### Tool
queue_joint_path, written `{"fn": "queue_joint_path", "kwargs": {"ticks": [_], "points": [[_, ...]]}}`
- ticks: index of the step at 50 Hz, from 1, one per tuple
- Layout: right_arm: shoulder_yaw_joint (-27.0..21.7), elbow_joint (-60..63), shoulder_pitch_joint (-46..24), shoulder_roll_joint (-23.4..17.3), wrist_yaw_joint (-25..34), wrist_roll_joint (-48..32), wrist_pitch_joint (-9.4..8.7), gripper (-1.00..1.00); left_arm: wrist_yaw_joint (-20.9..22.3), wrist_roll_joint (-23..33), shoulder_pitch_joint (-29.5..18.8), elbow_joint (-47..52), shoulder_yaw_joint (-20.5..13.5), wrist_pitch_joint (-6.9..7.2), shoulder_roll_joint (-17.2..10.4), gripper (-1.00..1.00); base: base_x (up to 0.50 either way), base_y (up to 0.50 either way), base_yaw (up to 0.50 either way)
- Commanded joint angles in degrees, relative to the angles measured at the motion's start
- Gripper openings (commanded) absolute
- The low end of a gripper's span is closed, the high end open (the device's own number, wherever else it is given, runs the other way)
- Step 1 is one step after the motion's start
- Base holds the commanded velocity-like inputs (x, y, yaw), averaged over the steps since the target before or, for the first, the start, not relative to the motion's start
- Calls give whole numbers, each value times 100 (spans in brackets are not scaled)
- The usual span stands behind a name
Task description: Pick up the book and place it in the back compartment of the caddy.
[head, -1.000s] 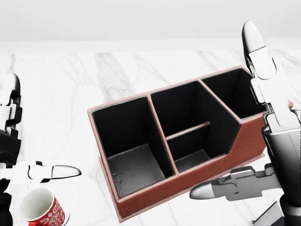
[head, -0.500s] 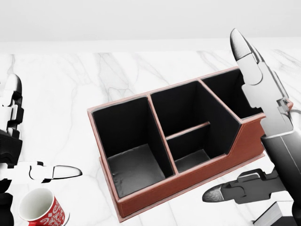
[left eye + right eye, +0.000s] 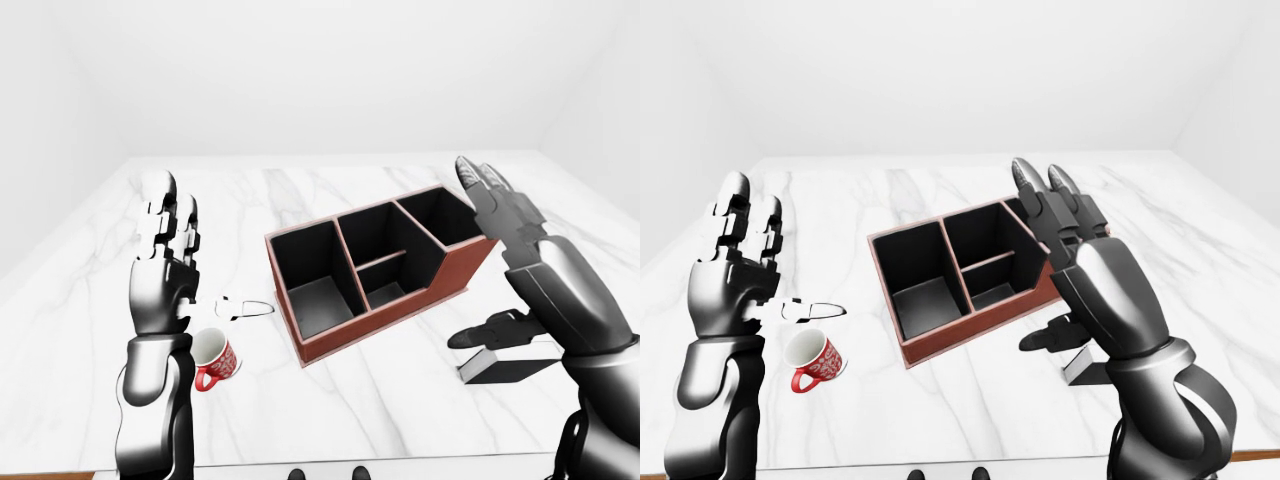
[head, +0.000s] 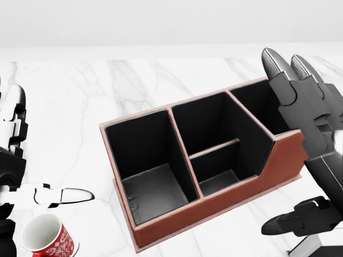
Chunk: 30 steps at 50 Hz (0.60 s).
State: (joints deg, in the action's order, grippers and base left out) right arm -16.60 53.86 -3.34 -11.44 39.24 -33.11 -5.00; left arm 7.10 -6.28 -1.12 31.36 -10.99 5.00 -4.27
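The dark flat book (image 3: 512,367) lies on the white marble counter (image 3: 350,400) just right of the brown leather caddy (image 3: 375,270). The right robot hand (image 3: 510,260), fingers spread wide, hovers above it, likely lining up a grasp. The left robot hand (image 3: 165,260) waits open near a red mug (image 3: 212,358).

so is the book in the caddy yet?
No, the book lies flat on the table right of the caddy, below the open right hand.

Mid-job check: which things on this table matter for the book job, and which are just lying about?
For the job:
- book, flat on the marble under the right hand
- caddy, all compartments empty
- right hand, fingers open above the book

Lying about:
- red mug, by the left hand
- marble table
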Motion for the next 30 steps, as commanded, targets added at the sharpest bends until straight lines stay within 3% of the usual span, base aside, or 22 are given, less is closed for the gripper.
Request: {"fn": "queue_joint_path", "kwargs": {"ticks": [1,30], "points": [[-298,-70,57,-107,76,-355,0,100,-3,5,0,-17,1,0,-1,100,0,0,0],[-737,-296,439,-15,76,-855,0,100,-8,44,-2,-189,21,0,-2,100,0,0,0]]}}
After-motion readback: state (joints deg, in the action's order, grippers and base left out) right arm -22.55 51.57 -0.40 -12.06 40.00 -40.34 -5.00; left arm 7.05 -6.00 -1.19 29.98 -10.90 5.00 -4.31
